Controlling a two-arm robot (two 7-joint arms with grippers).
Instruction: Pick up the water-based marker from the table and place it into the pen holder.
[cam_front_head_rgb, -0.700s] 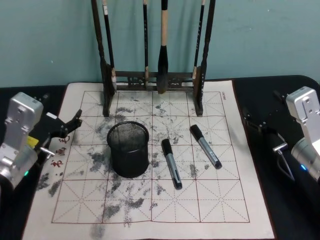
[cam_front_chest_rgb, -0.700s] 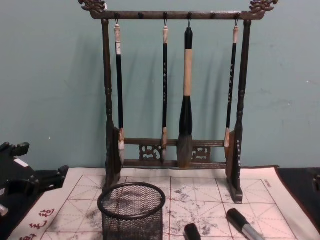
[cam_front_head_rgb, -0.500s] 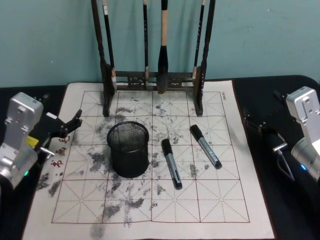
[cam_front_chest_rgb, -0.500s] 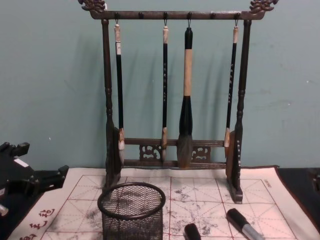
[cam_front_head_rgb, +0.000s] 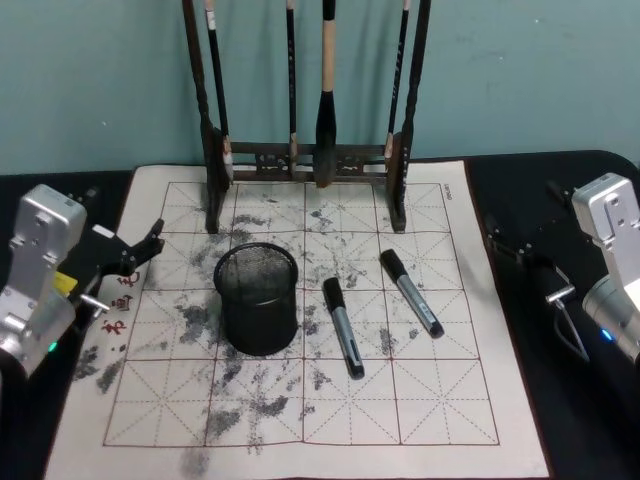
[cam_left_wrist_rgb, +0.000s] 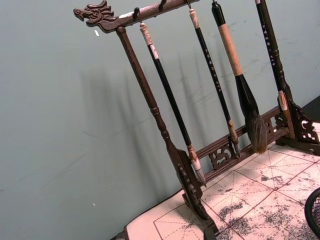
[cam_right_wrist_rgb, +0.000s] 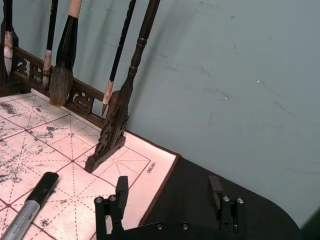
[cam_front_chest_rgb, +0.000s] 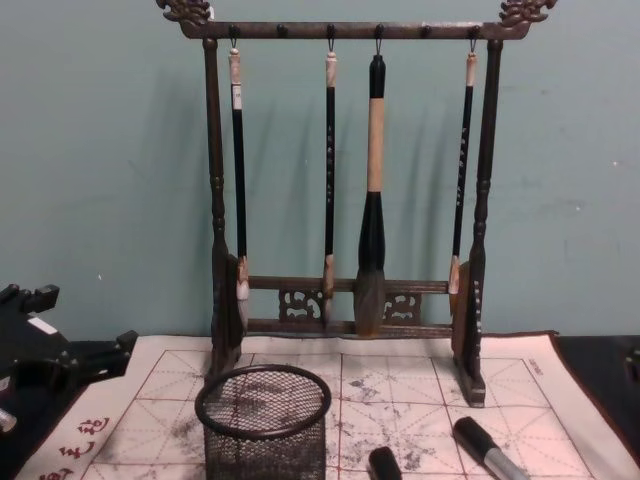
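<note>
Step in hand: the approach, judged not yet begun. 2 markers lie flat on the mat (cam_front_head_rgb: 455, 405), both apart from the holder. The near marker (cam_front_head_rgb: 343, 328) lies just right of the pen holder (cam_front_head_rgb: 257, 300), which stands upright and looks empty. The far marker (cam_front_head_rgb: 411, 293) lies further right, nearer the right gripper (cam_right_wrist_rgb: 168, 192). That claw hovers at the mat's right edge, fingers wide apart, holding nothing. The left gripper (cam_front_head_rgb: 120, 222) sits at the mat's left edge, also spread and empty. The brush rack (cam_front_head_rgb: 300, 155) stands behind.

Recommended: take the far marker with the right arm, close across mid-barrel square to its axis, lift clear, tip upright, lower inside the rim.

Compared with 0.7 s ago, nothing has shifted
</note>
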